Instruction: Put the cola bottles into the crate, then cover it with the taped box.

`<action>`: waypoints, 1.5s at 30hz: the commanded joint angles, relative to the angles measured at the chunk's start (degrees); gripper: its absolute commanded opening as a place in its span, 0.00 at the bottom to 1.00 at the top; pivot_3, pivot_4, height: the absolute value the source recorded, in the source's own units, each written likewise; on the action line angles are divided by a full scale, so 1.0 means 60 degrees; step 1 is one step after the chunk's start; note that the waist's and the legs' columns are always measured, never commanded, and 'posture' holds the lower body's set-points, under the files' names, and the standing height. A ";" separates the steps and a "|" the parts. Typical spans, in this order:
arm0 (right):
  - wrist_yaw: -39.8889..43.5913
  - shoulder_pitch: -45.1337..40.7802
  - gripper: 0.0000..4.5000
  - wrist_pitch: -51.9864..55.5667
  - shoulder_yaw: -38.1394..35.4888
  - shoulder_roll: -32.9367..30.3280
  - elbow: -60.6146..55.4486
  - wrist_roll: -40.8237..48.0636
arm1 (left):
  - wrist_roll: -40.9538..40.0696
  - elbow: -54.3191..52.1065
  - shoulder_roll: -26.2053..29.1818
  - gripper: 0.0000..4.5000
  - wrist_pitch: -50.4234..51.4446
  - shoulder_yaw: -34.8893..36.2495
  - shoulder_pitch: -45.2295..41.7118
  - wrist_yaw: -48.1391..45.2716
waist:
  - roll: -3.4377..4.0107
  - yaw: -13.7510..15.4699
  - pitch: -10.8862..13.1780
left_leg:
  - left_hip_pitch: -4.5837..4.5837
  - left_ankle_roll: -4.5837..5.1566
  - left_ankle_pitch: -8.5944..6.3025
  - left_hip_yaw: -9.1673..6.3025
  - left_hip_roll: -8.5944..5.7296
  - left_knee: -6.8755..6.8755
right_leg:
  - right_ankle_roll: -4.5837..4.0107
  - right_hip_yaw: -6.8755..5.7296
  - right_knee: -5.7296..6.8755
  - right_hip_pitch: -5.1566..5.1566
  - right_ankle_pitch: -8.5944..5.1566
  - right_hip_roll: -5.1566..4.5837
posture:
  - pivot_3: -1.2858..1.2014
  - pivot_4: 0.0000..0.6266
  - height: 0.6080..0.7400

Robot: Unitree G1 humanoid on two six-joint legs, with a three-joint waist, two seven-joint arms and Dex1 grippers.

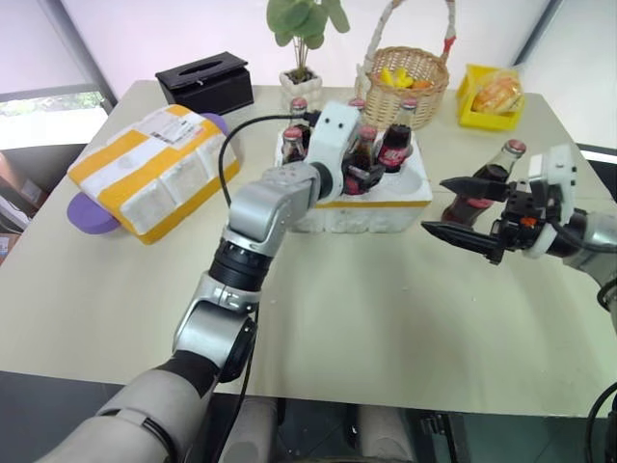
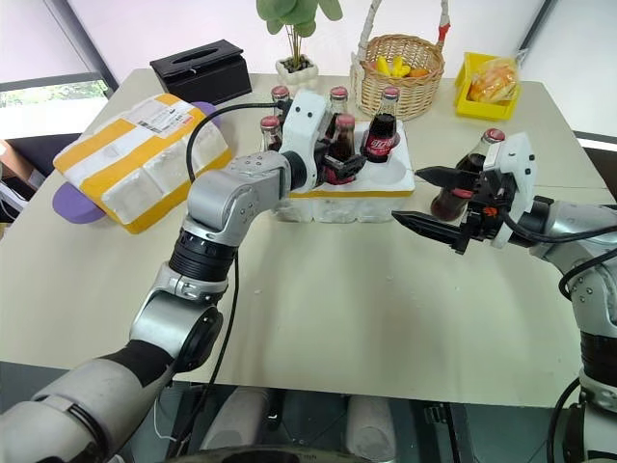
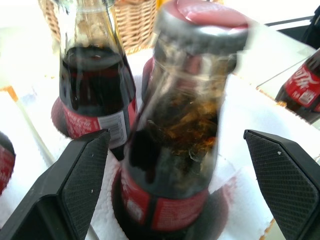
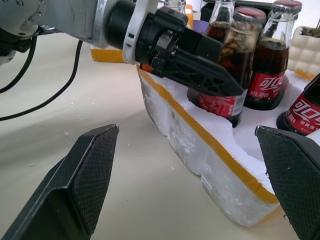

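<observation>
Crate on beige table, perhaps indoors.

1. We see the crate mid-surface, with five cola bottles standing in its wells.
2. A sixth bottle stands on the surface just right of the crate.
3. The taped box lies to the crate's left.
4. Behind the crate sit a tissue box, a plant and a wicker basket.
</observation>
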 commanded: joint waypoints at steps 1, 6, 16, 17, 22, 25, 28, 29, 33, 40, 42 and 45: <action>0.0058 -0.0194 1.00 -0.0168 -0.0150 0.0010 -0.0010 0.0031 | -0.0112 -0.0536 0.0063 0.98 0.0029 0.0306 -0.0283 -0.0094 | 0.0000 0.0000 0.0000 | 0.0000 0.0000 0.0000 0.0000 0.0000 0.0000 | 0.0000 0.0000 0.0000 0.0000 0.0000 -0.0001 | 0.52 0.24 1.00; 0.0181 -0.0278 1.00 -0.0238 -0.0124 -0.0062 0.0145 -0.0036 | -0.0437 -0.1157 0.0559 0.98 0.0628 0.0616 -0.1017 -0.0471 | 0.0000 -0.0007 0.0000 | 0.0000 0.0000 0.0000 0.0000 0.0000 -0.0001 | 0.0000 0.0000 0.0000 -0.0001 0.0000 0.0000 | 0.52 0.24 1.00; 0.0471 -0.0583 1.00 -0.0514 0.0096 -0.0006 0.0741 -0.0361 | -0.1291 -0.2134 0.1659 0.98 0.1790 0.1256 -0.2657 -0.1201 | 0.0000 -0.0005 0.0000 | 0.0000 -0.0001 0.0000 -0.0001 -0.0002 -0.0003 | 0.0004 0.0000 -0.0002 0.0002 -0.0002 -0.0002 | 0.52 0.24 1.00; 0.0483 -0.0633 1.00 -0.0534 0.0131 0.0002 0.0815 -0.0389 | -0.1411 -0.2194 0.1756 0.98 0.1887 0.1362 -0.2794 -0.1280 | 0.0000 -0.0009 0.0000 | 0.0000 -0.0001 0.0000 -0.0001 -0.0002 -0.0002 | 0.0004 0.0000 -0.0001 0.0002 -0.0002 -0.0001 | 0.52 0.24 1.00; 0.0505 -0.0922 1.00 -0.0808 0.0127 -0.0141 0.1542 -0.0784 | -0.2511 -0.2210 0.2673 0.98 0.2282 0.2142 -0.3195 -0.2366 | 0.0003 -0.0068 -0.0001 | 0.0004 -0.0003 0.0001 -0.0001 0.0001 -0.0008 | 0.0003 0.0001 0.0001 -0.0002 -0.0003 0.0001 | 0.52 0.24 1.00; 0.0725 -0.1036 1.00 -0.0921 -0.0011 -0.0383 0.2116 -0.0941 | -0.3323 -0.2188 0.3654 0.98 0.2356 0.2605 -0.3138 -0.3522 | 0.0007 -0.0089 0.0000 | 0.0010 -0.0004 0.0002 0.0001 0.0005 -0.0012 | 0.0002 0.0002 0.0008 -0.0006 -0.0003 0.0005 | 0.52 0.24 1.00; 0.1046 -0.1012 1.00 -0.1042 -0.0176 -0.0681 0.2637 -0.1040 | -0.4181 -0.2325 0.4838 0.98 0.2430 0.2889 -0.2662 -0.4987 | 0.0009 -0.0084 -0.0001 | 0.0007 -0.0008 0.0005 0.0001 0.0006 -0.0011 | 0.0001 0.0002 0.0012 -0.0009 -0.0002 0.0006 | 0.52 0.24 1.00; 0.1112 -0.1006 1.00 -0.1067 -0.0243 -0.0789 0.2828 -0.1078 | -0.4474 -0.2388 0.5383 0.98 0.2538 0.2929 -0.2388 -0.5617 | 0.0010 -0.0094 -0.0002 | 0.0007 -0.0008 0.0004 0.0003 0.0006 -0.0011 | 0.0000 0.0003 0.0009 -0.0009 -0.0002 0.0004 | 0.52 0.24 1.00; 0.1308 -0.1011 1.00 -0.1237 -0.0431 -0.1105 0.3625 -0.1273 | -0.4888 -0.2906 0.7507 0.98 0.1988 0.2667 -0.0888 -0.7954 | 0.0011 -0.0105 0.0000 | 0.0014 -0.0008 0.0004 0.0014 0.0008 -0.0018 | -0.0003 0.0015 0.0015 -0.0011 -0.0002 0.0005 | 0.52 0.24 1.00; 0.1444 -0.0592 1.00 -0.1471 -0.0633 -0.1220 0.4615 -0.1624 | -0.5544 -0.3675 0.9391 0.98 0.1608 0.2865 0.1442 -0.9995 | 0.0010 -0.0045 -0.0001 | 0.0012 -0.0009 0.0005 0.0012 0.0012 -0.0009 | -0.0009 0.0013 0.0007 0.0000 0.0001 0.0003 | 0.52 0.24 1.00; 0.1235 -0.0630 1.00 -0.1692 -0.0552 -0.1118 0.4965 -0.1883 | -0.5368 -0.3867 0.9567 0.98 0.1195 0.2761 0.1909 -1.0107 | 0.0010 -0.0045 -0.0001 | 0.0015 -0.0009 0.0005 0.0015 0.0013 -0.0011 | -0.0011 0.0016 0.0006 -0.0001 0.0001 0.0003 | 0.52 0.24 1.00; 0.0988 -0.0807 1.00 -0.1860 -0.0474 -0.0946 0.5454 -0.2094 | -0.4999 -0.3969 0.9691 0.98 0.0585 0.2581 0.2403 -1.0159 | 0.0011 -0.0054 -0.0001 | 0.0015 -0.0009 0.0005 0.0015 0.0019 -0.0010 | -0.0015 0.0015 0.0008 -0.0004 0.0004 0.0007 | 0.52 0.24 1.00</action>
